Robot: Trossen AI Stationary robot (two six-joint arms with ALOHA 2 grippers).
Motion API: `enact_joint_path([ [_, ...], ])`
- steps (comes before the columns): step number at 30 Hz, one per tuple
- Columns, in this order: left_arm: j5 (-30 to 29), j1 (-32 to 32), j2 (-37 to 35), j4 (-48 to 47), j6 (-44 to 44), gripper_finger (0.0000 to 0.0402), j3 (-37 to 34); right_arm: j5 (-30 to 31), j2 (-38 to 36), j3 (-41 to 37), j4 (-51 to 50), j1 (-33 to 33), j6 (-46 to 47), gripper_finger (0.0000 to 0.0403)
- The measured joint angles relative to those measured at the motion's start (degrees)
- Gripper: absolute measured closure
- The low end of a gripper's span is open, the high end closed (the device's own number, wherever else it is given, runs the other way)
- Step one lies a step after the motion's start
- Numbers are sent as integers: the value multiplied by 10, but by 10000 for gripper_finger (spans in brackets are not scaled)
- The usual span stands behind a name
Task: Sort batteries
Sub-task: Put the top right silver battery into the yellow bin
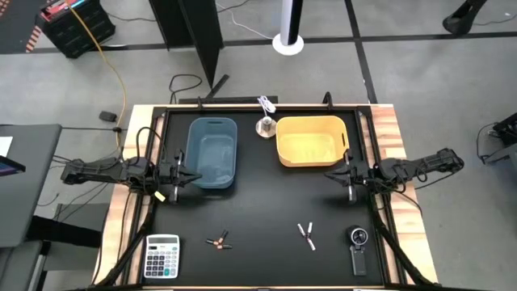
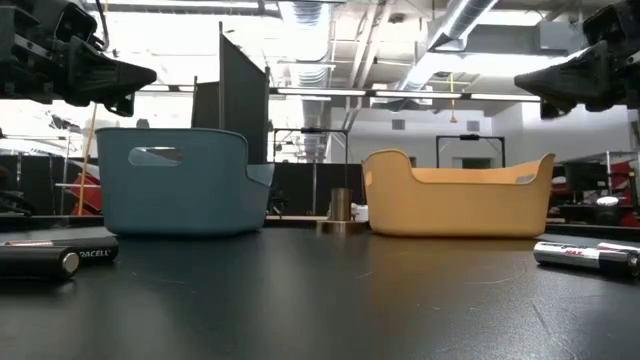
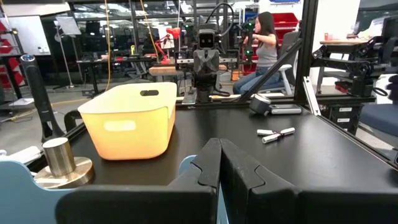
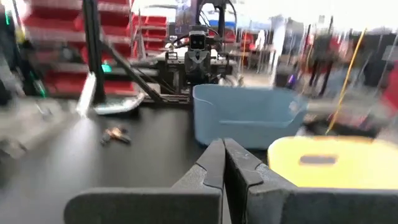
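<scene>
Both grippers hang above the black tabletop with fingers pressed together and nothing held: the left gripper (image 1: pixel 196 176) over the near end of the blue bin (image 1: pixel 212 152), the right gripper (image 1: pixel 329 172) by the near corner of the yellow bin (image 1: pixel 311 141).

The high and low views show both battery clusters at once: the dark batteries (image 1: pixel 217 241) lie well toward the front edge from the left gripper, the silvery batteries (image 1: pixel 306 234) likewise from the right. The left wrist view shows those slender silvery cylinders (image 3: pixel 275 134) far off (a seated person (image 3: pixel 261 46) works beyond). Both bins are smooth plastic with rounded corners and cut-out handles.
</scene>
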Motion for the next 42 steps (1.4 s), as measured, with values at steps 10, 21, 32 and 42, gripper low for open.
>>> enact_joint_path([
  [10,0,0,0,1,38,401,0,10,0,0,225,-14,168,381],
  [21,-23,0,0,36,-23,401,0,-157,125,124,37,21,269,381],
  [32,-23,0,0,42,-53,401,0,-153,466,389,-208,136,208,381],
  [42,-22,0,0,42,-135,401,0,-151,735,550,-324,161,99,371],
])
